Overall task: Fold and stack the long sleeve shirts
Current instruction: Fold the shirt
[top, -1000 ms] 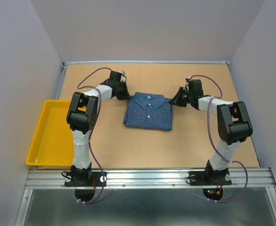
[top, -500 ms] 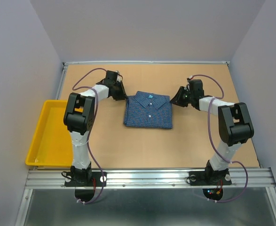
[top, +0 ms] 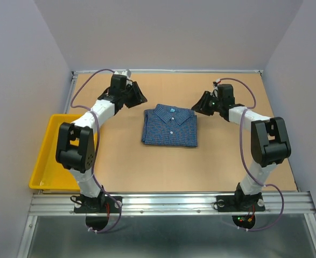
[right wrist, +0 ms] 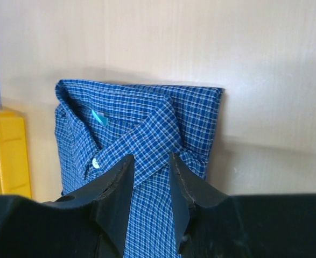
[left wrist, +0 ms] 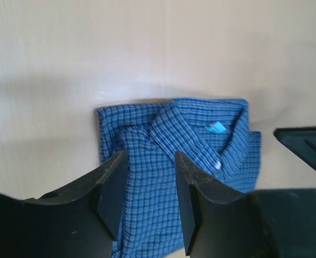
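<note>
A blue finely checked cotton button-up shirt (top: pixel 170 128) is seen folded flat, collar toward the far edge, around the middle of the brown surface (top: pixel 147 166). The left gripper (top: pixel 139 98) is held near the shirt's far-left corner and the right gripper (top: pixel 197 107) near its far-right corner. Both are parted narrowly, with nothing gripped. A yellow plastic tray (top: pixel 47 145) is set at the left edge.

I see a yellow tray (top: pixel 50 156) at middle left, beside the brown tabletop (top: pixel 147 166); a metal rail (top: pixel 168 203) crosses the bottom of the frame.
</note>
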You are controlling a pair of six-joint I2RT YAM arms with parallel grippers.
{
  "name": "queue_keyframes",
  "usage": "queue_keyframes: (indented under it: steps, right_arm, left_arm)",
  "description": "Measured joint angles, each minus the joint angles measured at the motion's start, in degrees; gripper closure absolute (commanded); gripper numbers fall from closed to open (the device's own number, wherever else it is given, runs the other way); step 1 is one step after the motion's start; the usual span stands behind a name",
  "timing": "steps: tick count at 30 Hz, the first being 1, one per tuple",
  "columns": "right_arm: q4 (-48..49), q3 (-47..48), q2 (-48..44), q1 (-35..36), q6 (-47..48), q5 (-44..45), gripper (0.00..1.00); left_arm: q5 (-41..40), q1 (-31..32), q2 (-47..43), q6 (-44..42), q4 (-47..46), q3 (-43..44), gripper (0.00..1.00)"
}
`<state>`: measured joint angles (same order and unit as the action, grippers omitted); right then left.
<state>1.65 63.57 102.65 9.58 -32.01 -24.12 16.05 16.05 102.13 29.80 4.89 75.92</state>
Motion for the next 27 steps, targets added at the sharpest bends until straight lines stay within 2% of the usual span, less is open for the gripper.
queue_keyframes:
  steps: [3,6,11,16,23,24,25,27]
  right_arm:
    - [0.26,0.72,0.00,0.42,-0.92,-0.87,0.62]
    - [1.16,0.79,0.22,1.09,-2.29,-1.79,0.62]
    - [4.07,0.79,2.86,1.53,-3.82,-2.69,0.62]
    - [4.55,-0.02,5.35,1.53,-4.09,-1.66,0.62]
    - [5.64,-2.91,5.01,1.38,-4.00,1.53,0.60]
    - [5.53,-3.87,4.46,1.38,-4.02,2.12,0.58]
    - [5.55,-4.72,3.89,1.38,-4.04,2.73,0.50]
    - [5.03,-7.02,1.64,1.38,-4.61,4.09,0.41]
  left_arm:
    - [1.66,1.25,-5.27,1.79,-4.26,-4.74,0.50]
    - [3.32,3.21,-6.43,3.30,-8.28,-6.73,0.51]
    - [5.84,6.05,-1.20,5.51,-14.80,-8.96,0.56]
    - [5.57,5.03,6.23,7.23,-16.17,-12.00,0.57]
    - [4.63,1.64,5.46,8.85,-17.07,-16.39,0.54]
    - [4.44,1.46,4.85,8.81,-16.85,-16.70,0.53]
    - [3.91,1.20,3.56,8.63,-16.28,-17.33,0.52]
    - [2.89,1.07,0.87,8.15,-14.99,-18.25,0.49]
